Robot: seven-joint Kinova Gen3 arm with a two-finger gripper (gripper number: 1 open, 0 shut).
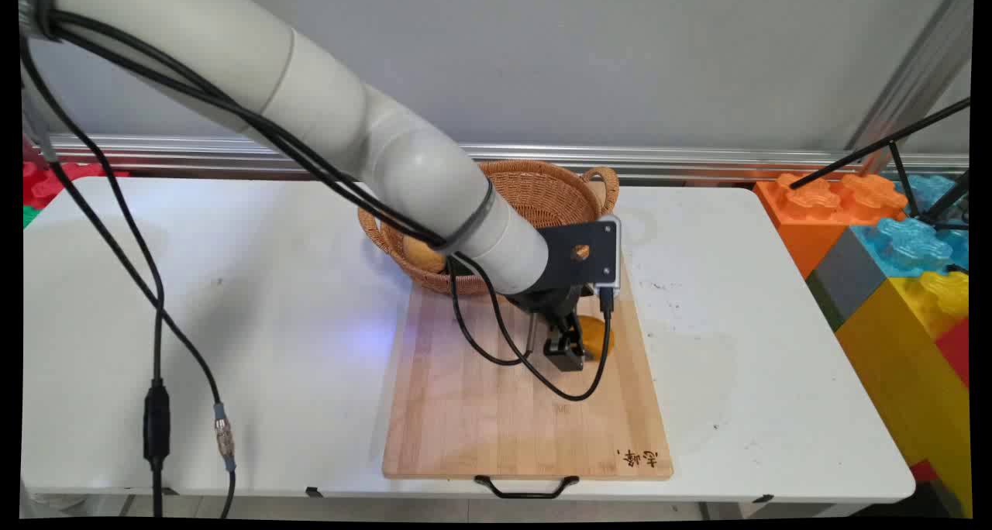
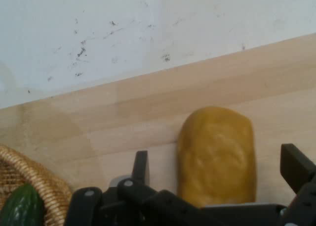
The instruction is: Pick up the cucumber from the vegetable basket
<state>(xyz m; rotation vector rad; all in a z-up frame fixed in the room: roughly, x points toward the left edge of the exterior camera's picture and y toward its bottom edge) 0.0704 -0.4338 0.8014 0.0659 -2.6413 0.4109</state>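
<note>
My pincer (image 2: 215, 174) is down low over the cutting board (image 1: 480, 406), fingers spread wide with the bread roll (image 2: 217, 154) lying flat between them, not squeezed. Just behind it sits the basket (image 1: 542, 189), cucumber (image 2: 22, 206) inside, on the worktop (image 1: 232, 321).

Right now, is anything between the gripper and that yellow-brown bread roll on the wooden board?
Nothing visible. The gripper straddles the yellow-brown bread roll on the wooden cutting board, one finger on each side.

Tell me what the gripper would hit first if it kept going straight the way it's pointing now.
Most likely the yellow bread roll, lying on the wooden cutting board between the open fingers of the gripper. How close it is can't be judged.
</note>
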